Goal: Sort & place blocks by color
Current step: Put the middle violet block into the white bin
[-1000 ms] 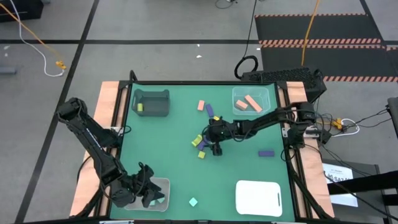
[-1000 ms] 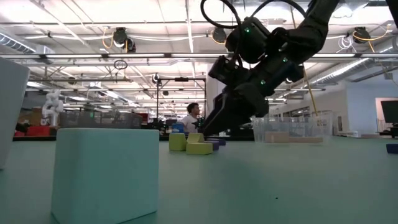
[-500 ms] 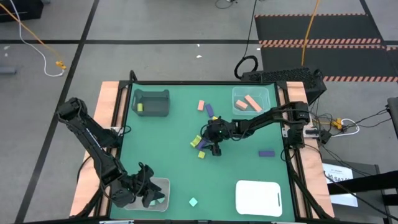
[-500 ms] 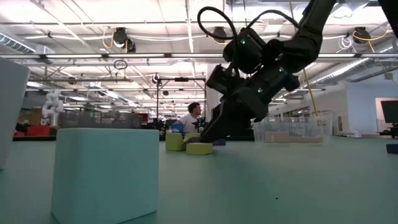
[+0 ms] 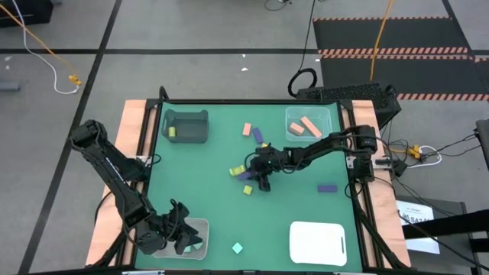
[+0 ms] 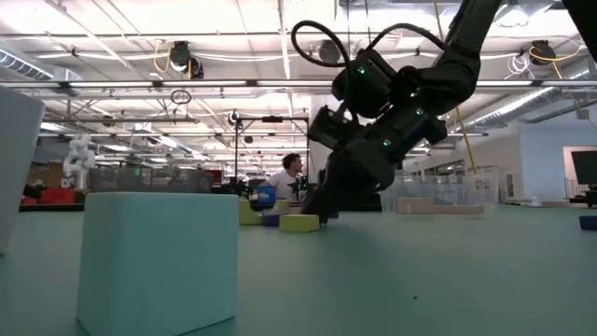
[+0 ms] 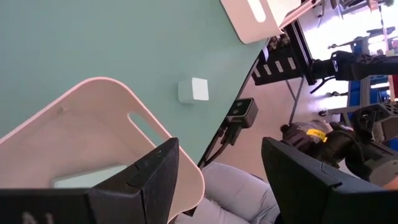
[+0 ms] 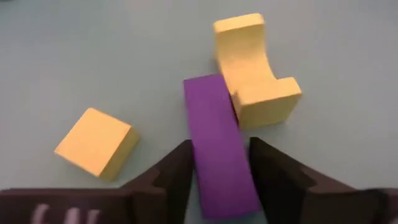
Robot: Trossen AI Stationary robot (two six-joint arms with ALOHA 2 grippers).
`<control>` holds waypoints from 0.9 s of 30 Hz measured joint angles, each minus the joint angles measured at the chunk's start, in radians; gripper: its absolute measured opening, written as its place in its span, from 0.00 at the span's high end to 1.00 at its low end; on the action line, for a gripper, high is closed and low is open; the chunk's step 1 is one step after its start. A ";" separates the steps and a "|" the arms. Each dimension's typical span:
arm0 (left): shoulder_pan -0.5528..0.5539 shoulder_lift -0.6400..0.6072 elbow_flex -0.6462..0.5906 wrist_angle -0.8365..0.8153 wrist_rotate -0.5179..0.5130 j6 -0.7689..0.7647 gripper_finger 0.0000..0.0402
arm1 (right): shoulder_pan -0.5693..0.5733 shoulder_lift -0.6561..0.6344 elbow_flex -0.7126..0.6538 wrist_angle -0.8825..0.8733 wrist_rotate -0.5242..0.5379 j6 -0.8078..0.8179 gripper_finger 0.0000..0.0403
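My right gripper (image 5: pixel 256 175) (image 8: pixel 221 180) is low at mid-table, shut on a purple bar (image 8: pixel 219 146) (image 5: pixel 246 176) that lies flat. A yellow-green arch block (image 8: pixel 252 68) touches the bar's far end, and a yellow-green cube (image 8: pixel 96 142) lies apart beside it. On the table are also a pink block (image 5: pixel 247 130), a purple block (image 5: pixel 257 135), another purple bar (image 5: pixel 327 188) and a mint cube (image 5: pixel 238 248) (image 6: pixel 159 261). My left gripper (image 5: pixel 179 241) (image 7: pixel 217 180) hangs open over the near-left clear bin (image 7: pixel 155 124). My right gripper pinches the purple bar's near half (image 8: pixel 224 177) between its two fingers (image 8: pixel 177 177), one on each long side. The fingers come slanting down from the table's right and lie along the bar. The bar rests flat on the table.
A grey bin (image 5: pixel 186 126) at far left holds a yellow-green block (image 5: pixel 173 132). A clear bin (image 5: pixel 308 124) at far right holds pink bars. A white bin (image 5: pixel 318 242) sits near right. The near-left clear bin holds a mint block (image 7: pixel 93 177). A person sits beyond the table (image 6: pixel 291 177).
My right gripper has come down and moved a little toward the table's left edge. The yellow-green block ahead of it has slid leftward on the table, and the purple bar has shifted with it.
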State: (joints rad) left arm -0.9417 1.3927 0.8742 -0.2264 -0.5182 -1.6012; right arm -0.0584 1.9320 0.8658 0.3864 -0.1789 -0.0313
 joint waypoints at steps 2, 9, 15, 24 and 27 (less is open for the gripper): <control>0.000 0.000 0.000 0.000 0.000 0.000 0.43 | -0.001 -0.001 0.000 -0.004 -0.001 0.022 0.71; 0.000 0.000 0.000 -0.001 0.000 0.007 0.43 | 0.002 -0.082 -0.003 -0.106 -0.024 0.095 0.78; 0.001 0.000 0.000 -0.002 -0.052 0.057 0.43 | 0.014 -0.232 -0.006 -0.166 0.002 0.182 0.78; 0.036 0.000 0.000 0.013 -0.193 0.277 0.43 | 0.149 -0.469 -0.005 -0.078 0.216 0.171 0.78; 0.062 0.000 0.000 0.049 -0.241 0.386 0.43 | 0.221 -0.530 -0.005 -0.034 0.303 0.142 0.78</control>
State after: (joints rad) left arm -0.8802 1.3928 0.8742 -0.1770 -0.7591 -1.2149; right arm 0.1622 1.4024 0.8612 0.3522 0.1238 0.1104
